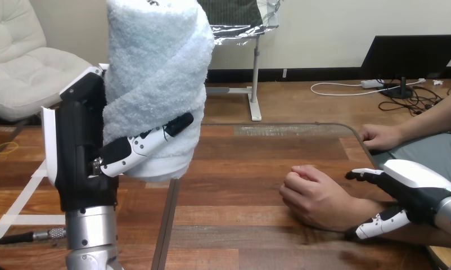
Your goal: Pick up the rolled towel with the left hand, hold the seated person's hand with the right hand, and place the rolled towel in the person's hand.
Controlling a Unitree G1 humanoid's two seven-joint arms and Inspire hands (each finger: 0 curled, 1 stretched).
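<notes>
Rolled towel (pixel 156 73), pale blue and thick, stands upright in the robot's left hand (pixel 80 152) at the left of the scene, held well above the wooden table (pixel 234 225). The left hand's thumb (pixel 139 149) curls across the near face of the roll low down, and the palm backs the roll's left side, so the hand grips the towel. The fingers on the far side are hidden by the roll. The silver left forearm (pixel 91 233) rises straight up from the near edge.

At the right, the person's hand (pixel 313 194) rests on the table as a loose fist, knuckles toward the left, well apart from the towel. The robot's right hand (pixel 417 183) sits at that hand's wrist. Its fingers (pixel 369 175) reach over the far side of the wrist and its thumb (pixel 380 222) lies along the near side, so the wrist is between them, not yet clasped.

Farther back, the person's other hand (pixel 380 136) rests on their own leg, just beyond the table's right edge.
</notes>
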